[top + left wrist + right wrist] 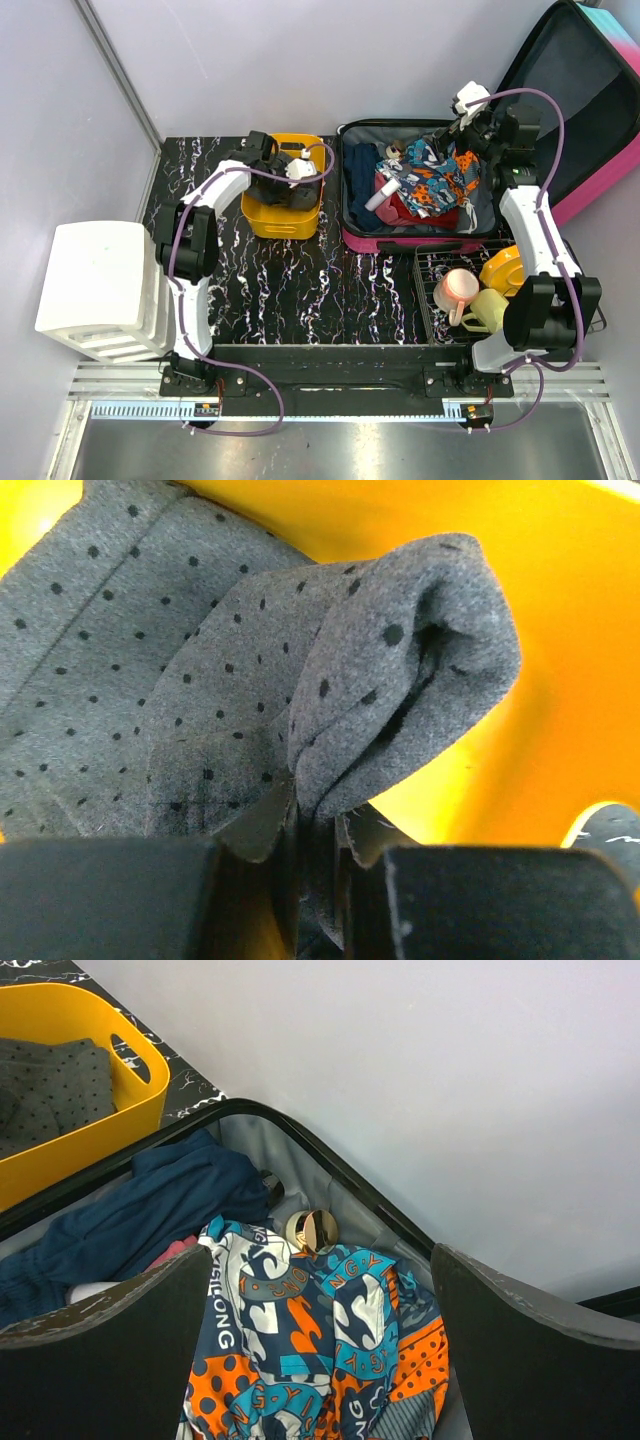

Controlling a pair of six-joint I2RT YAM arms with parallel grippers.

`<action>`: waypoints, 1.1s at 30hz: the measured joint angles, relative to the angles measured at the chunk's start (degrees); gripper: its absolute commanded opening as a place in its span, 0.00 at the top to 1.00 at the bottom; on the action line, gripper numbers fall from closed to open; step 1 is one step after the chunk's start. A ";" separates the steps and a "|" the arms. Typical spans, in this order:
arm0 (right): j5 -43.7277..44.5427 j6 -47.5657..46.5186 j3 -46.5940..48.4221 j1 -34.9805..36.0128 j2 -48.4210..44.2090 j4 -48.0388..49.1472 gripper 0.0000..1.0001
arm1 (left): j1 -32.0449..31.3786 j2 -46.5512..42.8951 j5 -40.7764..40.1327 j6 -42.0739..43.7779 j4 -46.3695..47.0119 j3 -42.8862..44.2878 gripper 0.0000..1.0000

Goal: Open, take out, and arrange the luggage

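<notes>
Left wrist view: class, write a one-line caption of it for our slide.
Close-up: the left gripper pinches a grey dotted cloth inside the yellow bin.

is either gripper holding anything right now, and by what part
The left gripper pinches a bunched fold of the grey dotted cloth, inside the yellow bin. The right gripper is open over the luggage, holding nothing.

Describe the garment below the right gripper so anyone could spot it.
Find the open luggage at the back right. In its right half, below the open right gripper, lies a cloth. Its orange, teal and white lettered print sets it apart from the plain navy and red pieces nearby.
</notes>
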 measured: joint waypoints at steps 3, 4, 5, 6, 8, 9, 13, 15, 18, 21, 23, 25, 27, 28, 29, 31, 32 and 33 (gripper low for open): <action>-0.02 -0.17 0.00 0.00 0.33 -0.42 0.00 | -0.26 0.57 0.11 -4.92 -1.68 1.22 0.76; -0.02 -0.20 0.00 0.00 0.55 -0.87 0.00 | -0.31 0.72 0.17 -5.97 -2.05 1.46 0.63; -0.02 -0.20 0.00 0.00 0.81 -1.42 0.00 | -0.28 0.79 0.28 -6.78 -2.29 1.51 0.55; -0.02 -0.17 0.02 0.00 1.25 -2.21 0.00 | -0.24 0.79 0.50 -7.87 -2.82 1.49 0.50; -0.02 -0.11 0.22 0.00 2.56 -4.52 0.00 | 0.00 0.79 1.16 -9.01 -4.04 1.51 0.38; -0.02 0.04 0.59 0.00 3.45 -6.19 0.00 | 0.15 0.79 1.57 -9.81 -4.59 1.66 0.35; 0.00 1.22 4.39 0.00 8.57 -14.49 0.01 | 1.11 0.76 2.75 -12.61 -6.69 3.91 0.25; 0.11 1.86 6.73 0.00 11.23 -18.95 0.02 | 2.01 0.44 3.13 -13.60 -6.95 5.73 0.23; 0.24 2.19 9.11 0.00 14.40 -23.80 0.05 | 3.41 -1.36 3.54 -14.88 -7.08 7.89 0.23; -0.09 2.54 10.05 0.00 16.15 -26.64 0.08 | 4.37 -4.07 4.02 -16.20 -6.67 8.79 0.22; -0.42 3.78 10.71 0.00 17.29 -27.10 0.11 | 4.70 -6.32 4.46 -17.55 -5.84 8.90 0.22; -0.48 6.38 12.02 0.00 18.80 -26.73 0.12 | 4.63 -7.87 4.90 -19.15 -4.81 8.96 0.21; -0.50 9.42 13.79 0.00 20.70 -25.64 0.12 | 4.57 -8.68 5.29 -21.59 -3.28 8.96 0.18; -0.48 11.08 14.88 0.04 21.84 -24.90 0.12 | 4.46 -8.79 5.38 -22.58 -2.62 8.96 0.13; -0.52 12.48 16.00 0.07 22.97 -24.61 0.12 | 4.37 -8.81 5.46 -23.47 -2.12 8.96 0.11; -1.33 15.54 18.14 0.11 25.31 -23.54 0.12 | 4.24 -8.81 5.49 -25.46 -1.46 8.94 0.04; -1.66 16.46 18.49 0.22 25.92 -23.34 0.12 | 4.26 -8.81 5.49 -26.36 -1.11 8.94 0.02; -2.29 17.46 18.73 0.26 26.32 -23.28 0.12 | 4.26 -8.83 5.49 -27.45 -0.55 8.94 0.02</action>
